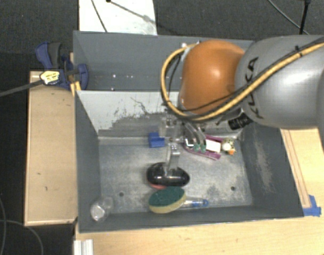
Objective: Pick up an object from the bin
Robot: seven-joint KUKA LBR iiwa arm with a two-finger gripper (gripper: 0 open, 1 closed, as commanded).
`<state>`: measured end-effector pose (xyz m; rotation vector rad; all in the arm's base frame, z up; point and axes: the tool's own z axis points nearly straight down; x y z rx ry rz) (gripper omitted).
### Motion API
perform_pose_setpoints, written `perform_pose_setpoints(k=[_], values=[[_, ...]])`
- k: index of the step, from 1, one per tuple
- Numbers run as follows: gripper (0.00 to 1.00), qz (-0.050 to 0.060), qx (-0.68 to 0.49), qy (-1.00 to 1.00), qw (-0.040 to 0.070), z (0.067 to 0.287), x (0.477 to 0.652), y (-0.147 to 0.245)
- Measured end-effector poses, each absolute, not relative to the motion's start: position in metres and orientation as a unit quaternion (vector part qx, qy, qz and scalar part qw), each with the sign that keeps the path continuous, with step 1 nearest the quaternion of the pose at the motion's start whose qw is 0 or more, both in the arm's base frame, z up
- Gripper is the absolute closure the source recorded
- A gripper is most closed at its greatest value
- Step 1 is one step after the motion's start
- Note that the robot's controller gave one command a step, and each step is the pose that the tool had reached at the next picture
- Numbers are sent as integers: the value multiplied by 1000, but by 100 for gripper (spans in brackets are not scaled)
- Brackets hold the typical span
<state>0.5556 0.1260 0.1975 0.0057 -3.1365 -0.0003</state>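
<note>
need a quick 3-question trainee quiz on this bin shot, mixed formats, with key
1. Multiple choice: the gripper is down at which thing? A) a red ball B) the black oval thing C) a yellow banana
2. True or false: the green-and-yellow sponge lies just below the black oval thing in the camera view, toward the lower wall of the bin.
3. Fill in: the clear round thing sits in the bin's ____ corner of the view.

Key: 1 B. 2 true. 3 lower left.
</note>
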Motion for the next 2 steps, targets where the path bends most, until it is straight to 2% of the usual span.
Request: perform_pose_setpoints(k=[1, 2], values=[[0, -2, -63, -998, 2, 75, 534, 95], [100, -3, -65, -998, -3, 79, 537, 96]])
